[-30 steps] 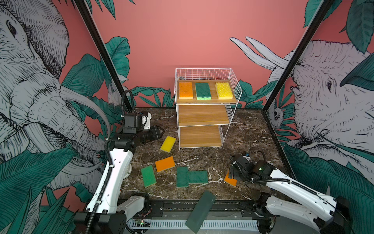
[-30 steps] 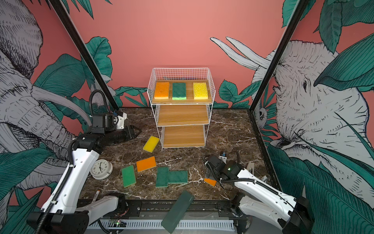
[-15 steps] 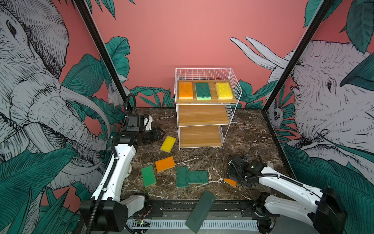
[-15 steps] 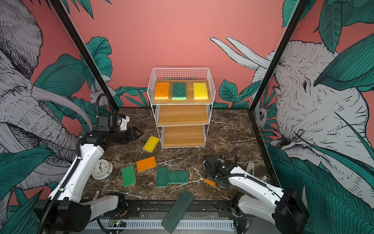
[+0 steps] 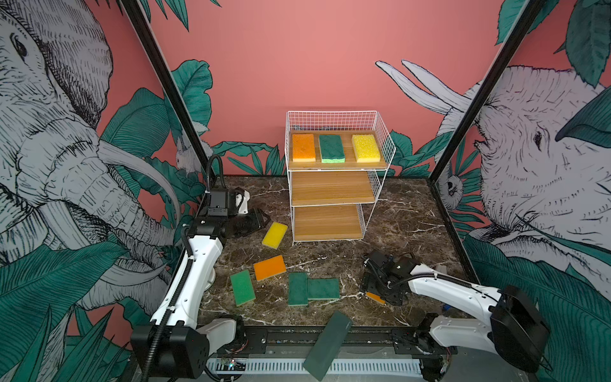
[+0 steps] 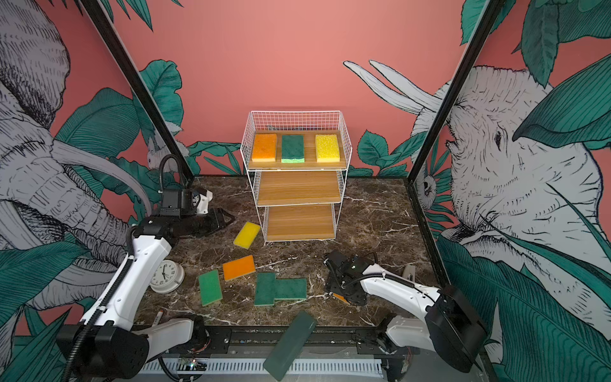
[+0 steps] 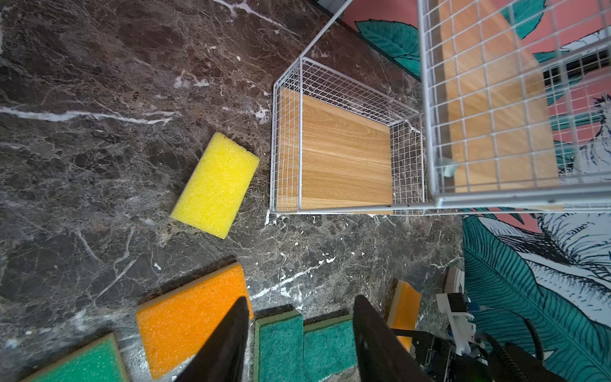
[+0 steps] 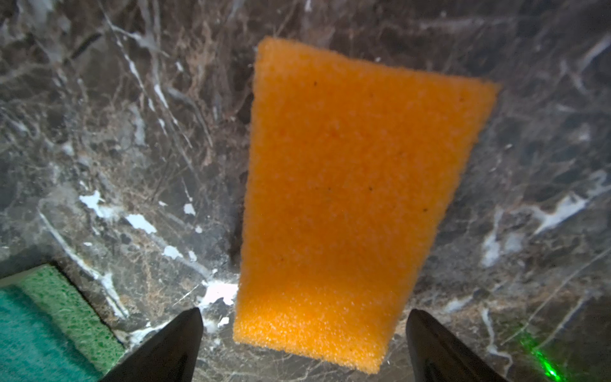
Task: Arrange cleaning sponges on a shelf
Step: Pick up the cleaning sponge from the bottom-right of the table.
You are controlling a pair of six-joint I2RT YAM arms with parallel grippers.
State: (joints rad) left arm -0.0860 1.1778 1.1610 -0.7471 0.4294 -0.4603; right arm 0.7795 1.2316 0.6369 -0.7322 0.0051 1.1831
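The shelf (image 5: pixel 330 188) stands at the back, with an orange (image 5: pixel 303 147), a green (image 5: pixel 331 148) and a yellow sponge (image 5: pixel 365 148) on its top board; the two lower boards are bare. On the table lie a yellow sponge (image 5: pixel 275 234), an orange one (image 5: pixel 269 267), a green one (image 5: pixel 242 287) and two dark green ones side by side (image 5: pixel 297 288). My right gripper (image 8: pixel 304 311) is open, low over another orange sponge (image 8: pixel 357 185), its jaws either side of the near end. My left gripper (image 7: pixel 301 299) hangs open and empty beside the yellow sponge (image 7: pixel 215 185).
A long dark green slab (image 5: pixel 327 347) leans over the front rail. A small white clock (image 6: pixel 167 276) and a pen (image 6: pixel 158 316) lie by the left arm's base. Patterned walls close in the left, right and back sides.
My right gripper has moved left and down over the orange sponge, which it now mostly covers in both top views. The left arm has shifted slightly toward the shelf. Both jaws keep their width.
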